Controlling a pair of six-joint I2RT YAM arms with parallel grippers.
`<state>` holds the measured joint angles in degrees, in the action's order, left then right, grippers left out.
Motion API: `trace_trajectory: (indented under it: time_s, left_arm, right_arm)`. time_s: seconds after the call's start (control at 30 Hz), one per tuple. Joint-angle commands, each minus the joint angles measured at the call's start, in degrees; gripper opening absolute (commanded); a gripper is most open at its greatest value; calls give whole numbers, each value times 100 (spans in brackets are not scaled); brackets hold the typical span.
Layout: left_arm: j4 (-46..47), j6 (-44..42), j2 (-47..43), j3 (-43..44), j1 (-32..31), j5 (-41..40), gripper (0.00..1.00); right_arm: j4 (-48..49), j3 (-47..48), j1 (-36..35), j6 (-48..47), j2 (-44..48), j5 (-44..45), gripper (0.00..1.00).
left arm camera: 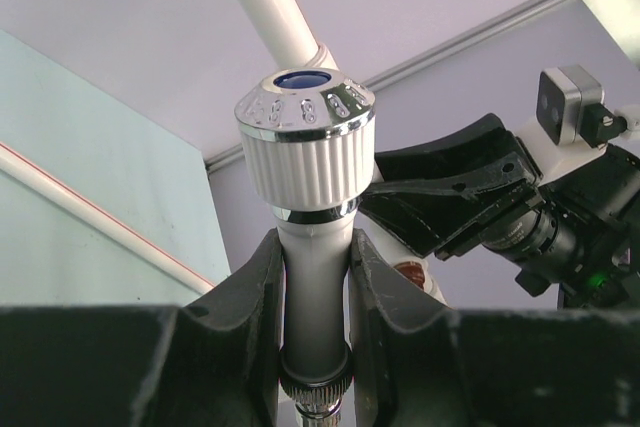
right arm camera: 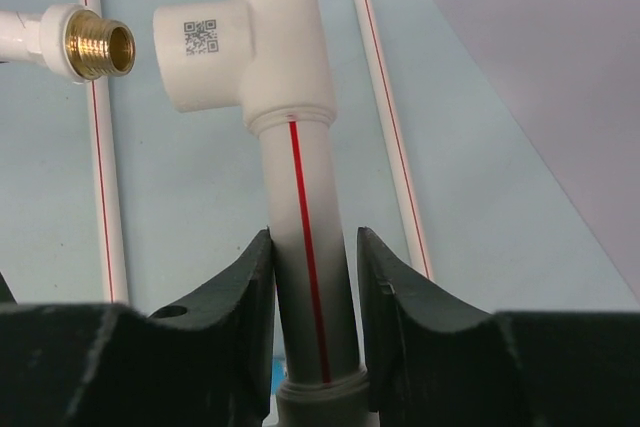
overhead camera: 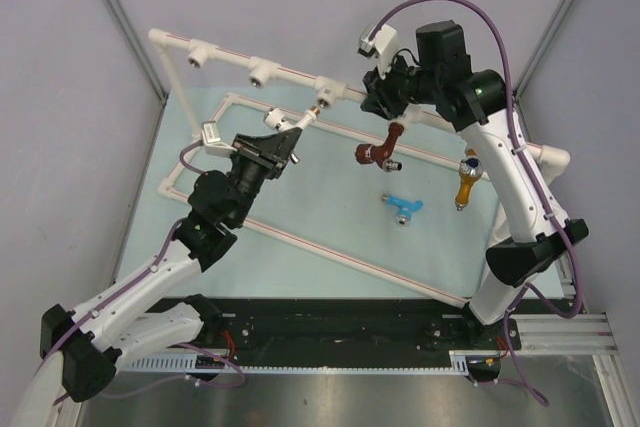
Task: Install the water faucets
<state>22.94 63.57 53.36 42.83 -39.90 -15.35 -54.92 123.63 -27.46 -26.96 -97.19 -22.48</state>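
The pipe frame [overhead camera: 350, 260] lies on the mat [overhead camera: 320, 197], with its raised rail [overhead camera: 235, 60] along the far side. The left gripper [overhead camera: 288, 137] holds the first tap [overhead camera: 305, 122] just in front of the rail's third socket [overhead camera: 323, 93] (counting from the left), near it but apart. The right gripper [overhead camera: 378, 101] clasps the rail just right of that socket. A second tap [overhead camera: 378, 150] is fitted on the rail below the right gripper, a third tap [overhead camera: 403, 207] lies on the mat nearer the arms, and a fourth tap [overhead camera: 466, 185] is fitted on the rail furthest right.
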Motion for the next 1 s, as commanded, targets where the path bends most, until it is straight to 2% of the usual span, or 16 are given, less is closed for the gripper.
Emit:
trace_trajectory:
  time_s: [0.0,0.17,0.53,0.97]
  left_arm:
    - [387,103,-81,164,-35,-468,0]
    - [457,156,-72,121,-27,-574,0]
    - [554,94,165,313,-35,-688,0]
    - [606,24,473,551,-35,-890,0]
  right_arm:
    - [701,196,-84,1394,-168,850,0]
    - [824,468,-101,1685,-389,1114,0]
    - [948,416,-198,1861,-485,1562,0]
    - [1009,275,-207,1835,-406,1598,0]
